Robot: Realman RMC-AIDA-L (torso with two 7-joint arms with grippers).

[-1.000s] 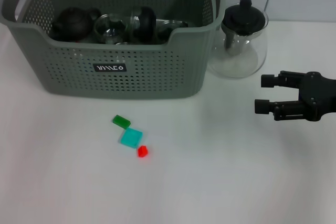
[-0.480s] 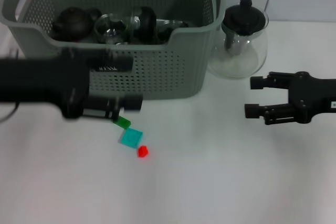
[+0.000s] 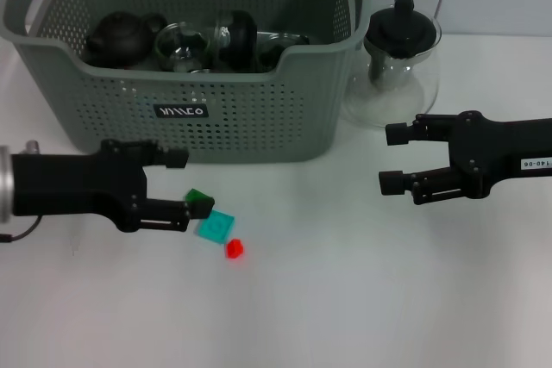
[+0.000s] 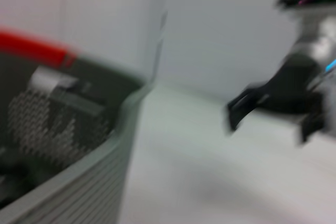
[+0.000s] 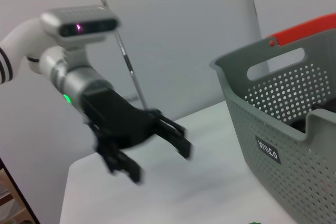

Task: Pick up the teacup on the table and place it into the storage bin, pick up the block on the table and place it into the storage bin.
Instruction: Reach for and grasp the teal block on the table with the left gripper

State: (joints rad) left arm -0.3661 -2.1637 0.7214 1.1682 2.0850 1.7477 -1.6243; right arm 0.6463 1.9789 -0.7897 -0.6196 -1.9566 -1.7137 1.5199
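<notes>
The left gripper (image 3: 182,184) hovers well above the table (image 3: 362,299), its two fingers spread wide and pointing toward three o'clock, holding nothing; its lower fingertip is high above the green block (image 3: 197,197), not touching it. The green block is a small flat piece whose long axis runs from ten o'clock to four o'clock. Just beside it at five o'clock lies a flat teal block (image 3: 215,227), set like a diamond, and a small red block (image 3: 234,249) lies close at five o'clock of that. The storage bin (image 3: 207,112) stands at twelve o'clock of the blocks, its long axis running from nine to three o'clock, its label facing the robot; inside it are dark and glass tea things (image 3: 185,40). The right gripper (image 3: 390,159) hovers well apart at three o'clock of the blocks, fingers wide apart, empty, pointing toward nine o'clock. A glass teapot (image 3: 397,62) with a black lid stands upright just beside the bin, at twelve o'clock of the right gripper.
</notes>
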